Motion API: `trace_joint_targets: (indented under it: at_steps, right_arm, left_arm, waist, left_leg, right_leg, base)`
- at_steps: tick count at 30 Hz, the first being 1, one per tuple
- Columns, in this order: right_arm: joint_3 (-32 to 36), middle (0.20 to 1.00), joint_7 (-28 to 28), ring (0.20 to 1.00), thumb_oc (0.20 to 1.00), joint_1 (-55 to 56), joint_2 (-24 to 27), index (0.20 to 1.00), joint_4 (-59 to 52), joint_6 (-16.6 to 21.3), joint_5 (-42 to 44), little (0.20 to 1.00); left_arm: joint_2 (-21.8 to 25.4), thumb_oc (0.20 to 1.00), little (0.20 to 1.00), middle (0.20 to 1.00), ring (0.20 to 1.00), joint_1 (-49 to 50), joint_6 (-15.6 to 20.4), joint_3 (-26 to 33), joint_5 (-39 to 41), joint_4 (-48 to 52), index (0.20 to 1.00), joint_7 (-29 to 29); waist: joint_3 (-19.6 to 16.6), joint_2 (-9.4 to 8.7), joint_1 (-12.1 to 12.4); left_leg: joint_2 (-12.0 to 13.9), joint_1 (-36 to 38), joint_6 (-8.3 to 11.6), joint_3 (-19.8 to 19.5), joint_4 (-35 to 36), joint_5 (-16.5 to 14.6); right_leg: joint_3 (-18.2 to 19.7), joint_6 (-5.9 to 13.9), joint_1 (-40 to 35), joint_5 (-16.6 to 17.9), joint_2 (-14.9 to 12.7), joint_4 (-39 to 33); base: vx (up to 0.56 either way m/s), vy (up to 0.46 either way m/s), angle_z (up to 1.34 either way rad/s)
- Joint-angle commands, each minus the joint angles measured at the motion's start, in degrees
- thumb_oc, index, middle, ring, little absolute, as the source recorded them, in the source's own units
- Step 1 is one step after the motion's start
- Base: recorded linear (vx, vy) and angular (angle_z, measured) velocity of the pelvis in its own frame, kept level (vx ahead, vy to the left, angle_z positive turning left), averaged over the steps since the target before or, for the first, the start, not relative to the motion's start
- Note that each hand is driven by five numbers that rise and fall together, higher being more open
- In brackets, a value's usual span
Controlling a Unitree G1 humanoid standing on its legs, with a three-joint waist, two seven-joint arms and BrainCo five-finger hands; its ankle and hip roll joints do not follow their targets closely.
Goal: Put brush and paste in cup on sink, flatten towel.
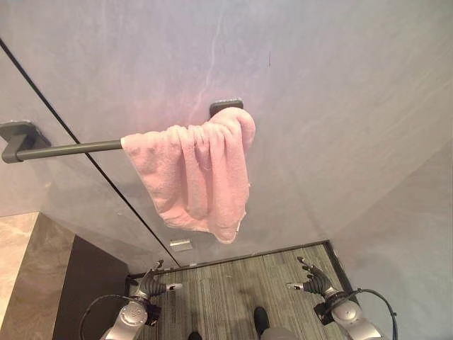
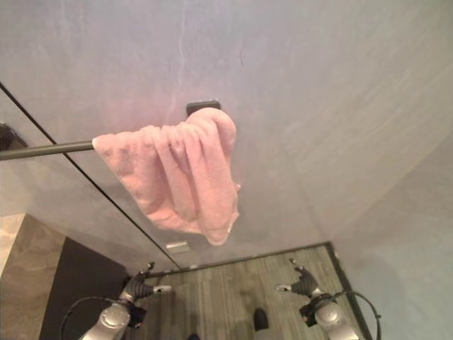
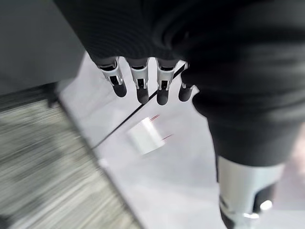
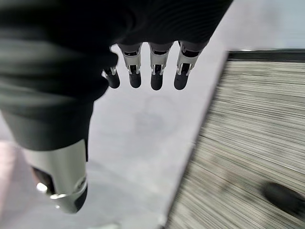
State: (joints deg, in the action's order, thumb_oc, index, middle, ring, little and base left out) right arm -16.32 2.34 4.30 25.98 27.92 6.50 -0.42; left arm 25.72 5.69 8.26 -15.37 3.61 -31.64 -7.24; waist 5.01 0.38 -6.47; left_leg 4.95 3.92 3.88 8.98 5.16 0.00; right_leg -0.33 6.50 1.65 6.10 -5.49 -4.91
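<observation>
Fingers (image 3: 141, 86) of both hands relaxed below bunched pink towel (image 1: 198, 177).

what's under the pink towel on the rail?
The pink towel hangs bunched over the dark rail; its right mount peeks out above. The covered rail stretch is hidden. Behind: grey wall.

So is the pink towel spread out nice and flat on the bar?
No, the pink towel hangs bunched in folds at one end of the bar.
</observation>
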Motion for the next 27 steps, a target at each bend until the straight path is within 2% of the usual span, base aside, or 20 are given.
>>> trace_joint_targets:
  at_steps: [1,3,4,7,10,12,15,17,20,21,27]
  right_arm:
    - [2.93,1.000,0.18,1.000,1.000,-0.31,2.38,1.000,-3.19,3.03,3.44,1.000]
    - [5.13,1.000,-1.54,1.000,1.000,1.41,4.06,1.000,-7.57,3.39,4.57,1.000]
    - [7.12,1.000,-2.19,1.000,1.000,2.75,5.74,1.000,-10.61,3.74,4.60,1.000]
    - [9.07,1.000,-3.31,1.000,1.000,3.23,7.80,1.000,-14.15,4.85,6.60,1.000]
    - [9.13,1.000,-5.11,1.000,1.000,1.88,9.02,1.000,-18.90,5.02,11.12,1.000]
    - [7.35,1.000,-5.30,1.000,1.000,-1.61,10.52,1.000,-20.89,4.63,12.23,1.000]
    - [2.60,1.000,-5.29,1.000,1.000,-10.94,12.36,1.000,-20.92,3.20,16.85,1.000]
    - [-1.82,1.000,-5.14,1.000,1.000,-18.51,12.90,1.000,-20.03,2.08,21.87,1.000]
    - [-6.01,1.000,-4.33,1.000,1.000,-25.56,12.79,1.000,-18.84,0.82,22.61,1.000]
    - [-5.98,1.000,-4.33,1.000,1.000,-25.61,12.80,1.000,-18.79,0.83,22.62,1.000]
    - [-10.95,1.000,-2.43,1.000,1.000,-34.85,11.86,1.000,-16.82,-0.10,22.89,1.000]
  left_arm:
    - [4.64,1.000,1.000,1.000,1.000,-0.97,3.23,1.29,-0.08,2.44,1.000,2.30]
    - [8.53,1.000,1.000,1.000,1.000,1.58,3.59,2.77,0.52,8.20,1.000,4.81]
    - [12.53,1.000,1.000,1.000,1.000,4.34,4.06,4.58,1.63,12.95,1.000,7.01]
    - [18.39,1.000,1.000,1.000,1.000,7.45,5.09,8.92,2.98,18.89,1.000,8.66]
    - [21.38,1.000,1.000,1.000,1.000,7.75,5.69,14.07,6.27,23.98,1.000,8.43]
    - [22.24,1.000,1.000,1.000,1.000,5.40,6.05,15.51,8.55,25.71,1.000,7.50]
    - [22.60,1.000,1.000,1.000,1.000,-3.22,6.42,12.78,13.24,24.77,1.000,6.18]
    - [23.09,1.000,1.000,1.000,1.000,-10.82,6.40,8.42,18.00,24.53,1.000,5.99]
    - [23.32,1.000,1.000,1.000,1.000,-19.42,5.81,2.18,20.59,22.81,1.000,5.74]
    - [23.32,1.000,1.000,1.000,1.000,-19.55,5.84,2.11,20.60,22.73,1.000,5.74]
    - [22.17,1.000,1.000,1.000,1.000,-31.83,5.61,-6.64,21.87,21.00,1.000,4.09]
  waist:
    - [-0.36,-1.22,0.91]
    - [-0.51,-1.20,0.90]
    - [-0.62,-1.10,0.96]
    - [-0.86,-1.01,1.40]
    - [-1.14,-1.22,2.11]
    - [-1.16,-1.55,2.69]
    - [-1.08,-2.09,3.43]
    - [-0.49,-2.52,3.81]
    - [0.69,-2.73,3.57]
    - [0.71,-2.73,3.61]
    - [2.78,-3.02,3.20]
  left_leg:
    - [0.47,-1.18,1.26,0.83,-0.16,2.11]
    - [0.63,-1.31,1.37,0.65,-0.16,2.17]
    - [0.74,-1.30,1.52,0.46,-0.16,2.22]
    - [0.88,-1.59,1.76,0.11,-0.16,2.35]
    - [0.91,-1.84,1.85,-0.57,-0.16,2.39]
    - [0.73,-1.95,1.85,-1.12,-0.16,2.33]
    - [0.57,-2.67,1.91,-1.25,-0.16,2.48]
    - [0.51,-3.71,1.94,-1.15,-0.16,2.76]
    - [0.55,-5.29,2.00,-0.99,-0.16,3.21]
    - [0.55,-5.33,2.00,-0.99,-0.16,3.22]
    - [0.66,-8.57,2.16,-1.08,-0.16,4.33]
  right_leg:
    - [-0.88,4.33,-0.62,-2.76,-2.35,4.28]
    - [-1.28,4.37,-0.81,-2.69,-2.44,3.94]
    - [-1.69,4.39,-1.23,-2.53,-2.57,3.59]
    - [-2.29,4.48,-1.37,-2.44,-2.66,3.41]
    - [-3.11,4.52,-1.81,-2.38,-2.90,3.13]
    - [-3.56,4.53,-2.21,-2.32,-3.09,2.77]
    - [-4.01,4.60,-2.13,-1.74,-3.45,1.94]
    - [-3.78,4.67,-1.36,-1.04,-3.61,1.30]
    - [-3.39,4.72,0.12,-0.32,-3.68,1.12]
    - [-3.38,4.72,0.17,-0.32,-3.68,1.14]
    - [-2.93,4.83,3.53,0.85,-3.66,1.45]
  base:
    - [-0.02,-0.015,0.23]
    - [0.00,-0.012,0.12]
    - [0.00,0.000,0.00]
    - [0.00,0.000,0.00]
    - [0.01,0.007,0.20]
    - [0.00,0.010,0.21]
    - [-0.03,0.020,0.16]
    - [-0.06,0.016,0.06]
    - [-0.05,0.017,-0.01]
    - [-0.04,0.012,-0.01]
    - [-0.05,0.012,0.00]
